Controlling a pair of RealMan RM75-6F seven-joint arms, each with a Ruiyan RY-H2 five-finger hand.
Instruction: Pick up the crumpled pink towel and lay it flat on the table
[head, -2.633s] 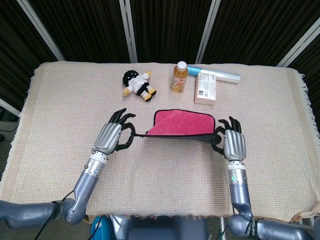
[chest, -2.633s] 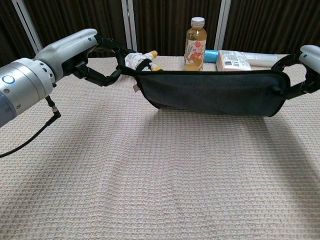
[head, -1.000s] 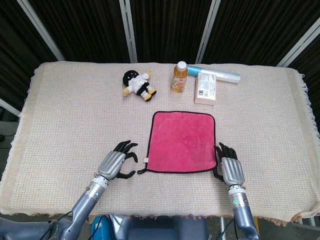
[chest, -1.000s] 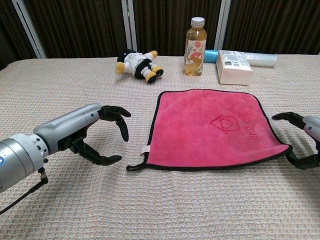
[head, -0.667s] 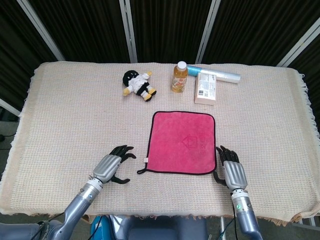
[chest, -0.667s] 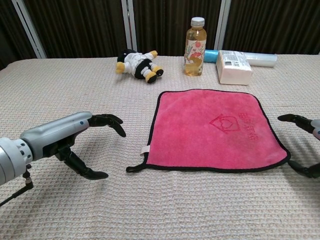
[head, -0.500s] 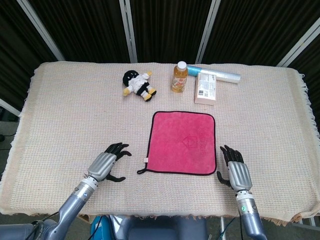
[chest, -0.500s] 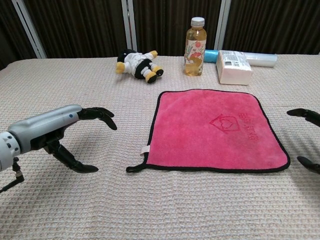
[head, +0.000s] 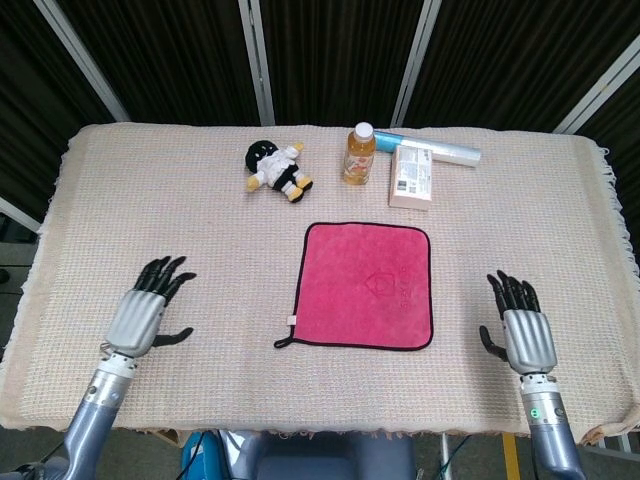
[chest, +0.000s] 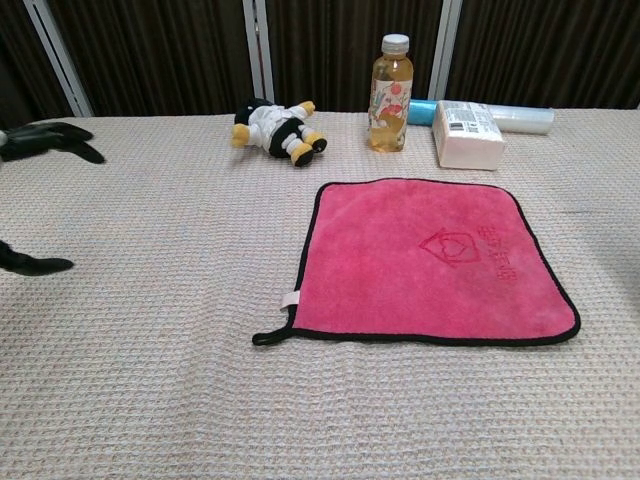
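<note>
The pink towel (head: 368, 285) with a black hem lies spread flat on the table's middle, its hanging loop at the near left corner; the chest view shows the pink towel (chest: 430, 260) smooth, with a stamped heart mark. My left hand (head: 145, 313) hovers near the front left, fingers spread, holding nothing, well left of the towel. In the chest view only its fingertips (chest: 45, 135) show at the left edge. My right hand (head: 522, 331) is open at the front right, apart from the towel and outside the chest view.
A plush doll (head: 277, 169), a juice bottle (head: 360, 154), a tissue pack (head: 412, 179) and a rolled blue packet (head: 440, 148) stand along the back. A beige woven cloth (head: 200, 240) covers the whole table.
Both hands let go of the towel after laying it flat, then drew outward and back toward the table's front corners. The towel has stayed still.
</note>
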